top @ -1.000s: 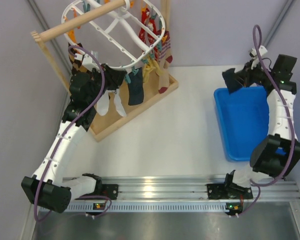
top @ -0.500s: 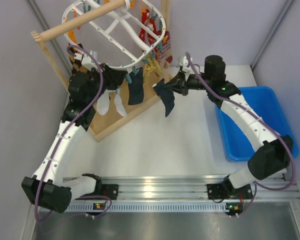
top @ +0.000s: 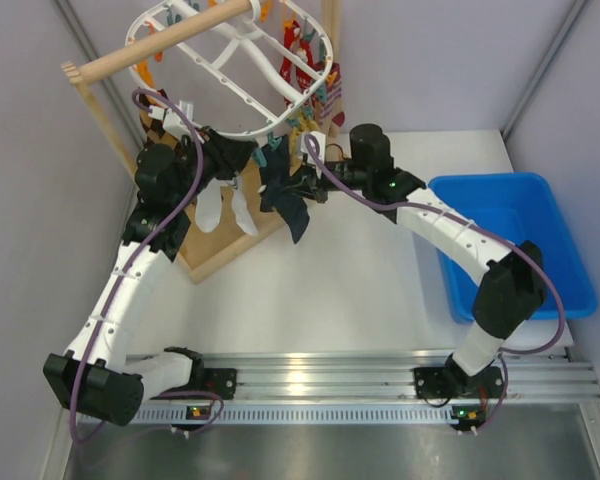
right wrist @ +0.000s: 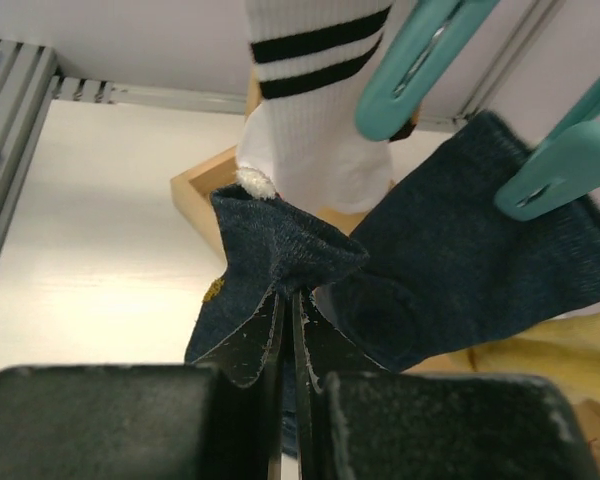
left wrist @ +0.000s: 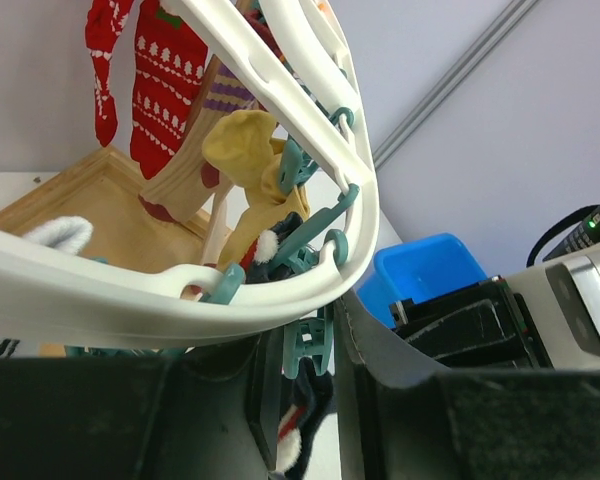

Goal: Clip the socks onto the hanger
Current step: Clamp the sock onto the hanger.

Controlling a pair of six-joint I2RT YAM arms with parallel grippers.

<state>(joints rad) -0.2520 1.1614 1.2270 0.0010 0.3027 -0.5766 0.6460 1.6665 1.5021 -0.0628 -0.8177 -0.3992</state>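
Note:
The white oval hanger (top: 242, 92) hangs from a wooden rod, with several socks clipped to its rim. My left gripper (top: 230, 158) is at the near rim. In the left wrist view its jaws (left wrist: 305, 350) sit against both sides of a teal clip (left wrist: 311, 343) under the rim (left wrist: 180, 300). My right gripper (top: 302, 188) is shut on a dark navy sock (top: 292, 212) and holds it just right of that clip. In the right wrist view the gripper (right wrist: 288, 295) pinches the sock's bunched cuff (right wrist: 280, 245), beside a clipped navy sock (right wrist: 480, 265).
A blue bin (top: 540, 250) stands at the right. The wooden rod (top: 160, 40) lies across posts that rise from a wooden base (top: 220, 245) under the hanger. A white striped sock (right wrist: 315, 110), a yellow sock (left wrist: 250, 160) and a red patterned sock (left wrist: 155, 70) hang close by.
My right arm has swung left from over the blue bin to the hanger's near rim, carrying the navy sock. My left arm has stayed at the rim.

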